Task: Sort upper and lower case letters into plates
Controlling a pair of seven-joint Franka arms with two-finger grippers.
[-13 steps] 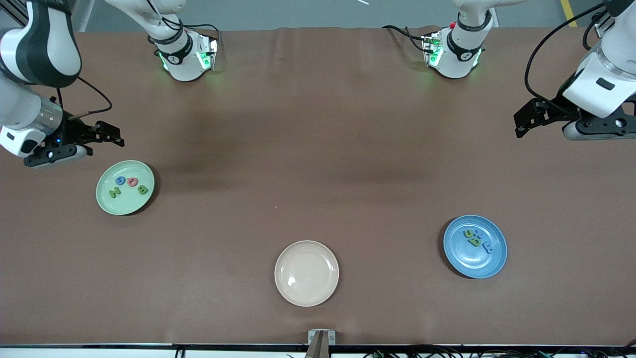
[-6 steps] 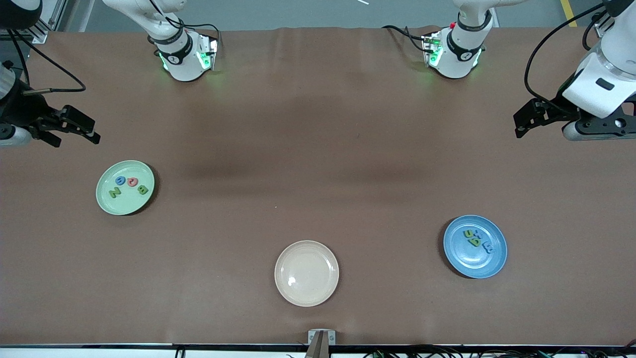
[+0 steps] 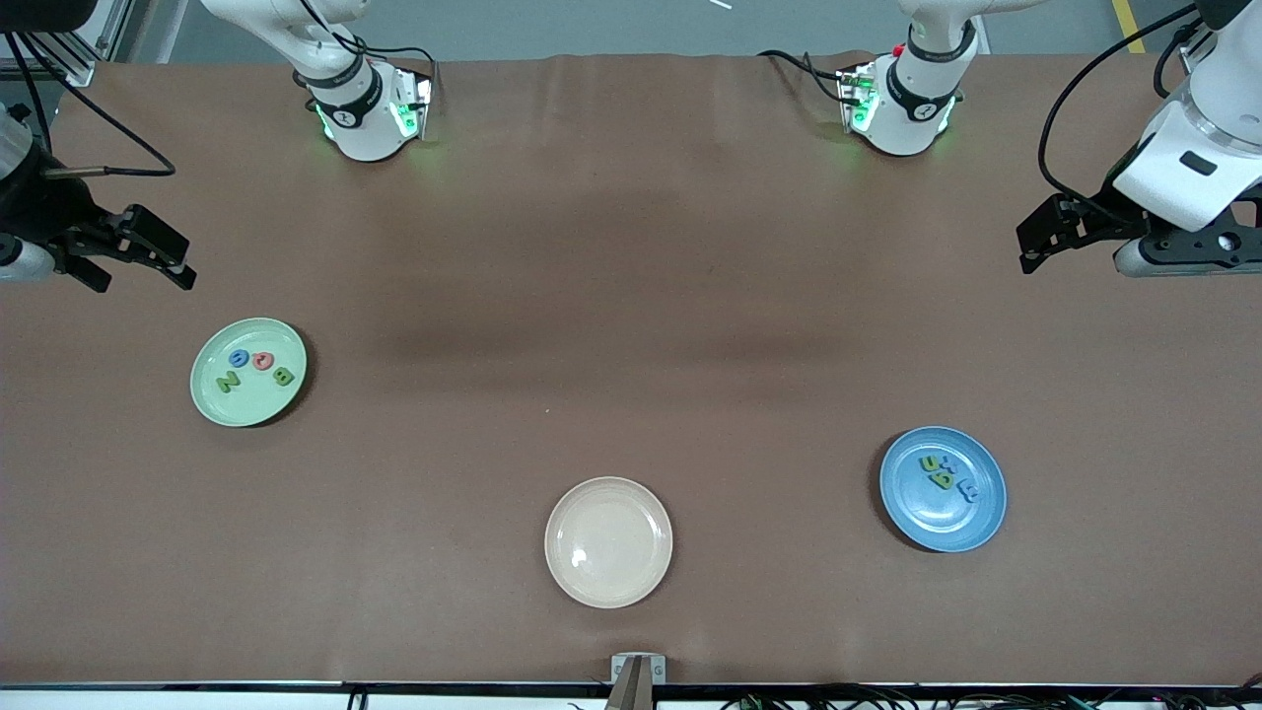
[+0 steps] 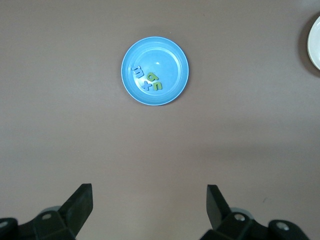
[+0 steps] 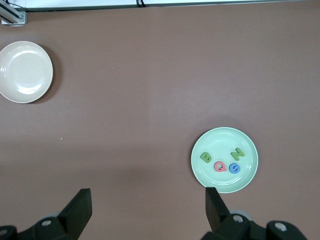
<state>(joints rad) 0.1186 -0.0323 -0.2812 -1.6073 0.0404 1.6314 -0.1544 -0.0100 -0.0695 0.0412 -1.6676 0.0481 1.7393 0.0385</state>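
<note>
Desk (image 3: 631, 296): one brown-covered desk is seen filling most of the front view, with the two arm bases along its upper edge.
Plates: three round shallow plates are counted on the desk.
Mint plate (image 3: 248, 372): one pale mint green rimmed plate is found at the middle left of the front view, toward the right arm's end of the desk; it is also seen in the right wrist view (image 5: 224, 160).
Letters in mint plate: four small chunky toy letters are counted: a green N (image 3: 228, 382), a blue letter (image 3: 239, 358), a red letter (image 3: 263, 361) and a green B (image 3: 283, 376).
Blue plate (image 3: 943, 489): one blue rimmed plate is found at the lower right of the front view, toward the left arm's end; it is also seen in the left wrist view (image 4: 155, 70).
Letters in blue plate: four are counted: two blue letters (image 4: 141, 78) and two green letters (image 4: 155, 82), lying close together.
Cream plate (image 3: 608, 541): one cream-beige plate is found at the lower centre of the front view, nearest the camera.
Left hand (image 3: 1035, 237): it is held over bare desk at the upper right of the frame, well apart from the blue plate; its fingers (image 4: 82, 200) are spread apart and nothing is gripped.
Right hand (image 3: 148, 251): it is held over bare desk at the upper left of the frame, near the mint plate; its fingers (image 5: 80, 202) are spread apart and nothing is gripped.
</note>
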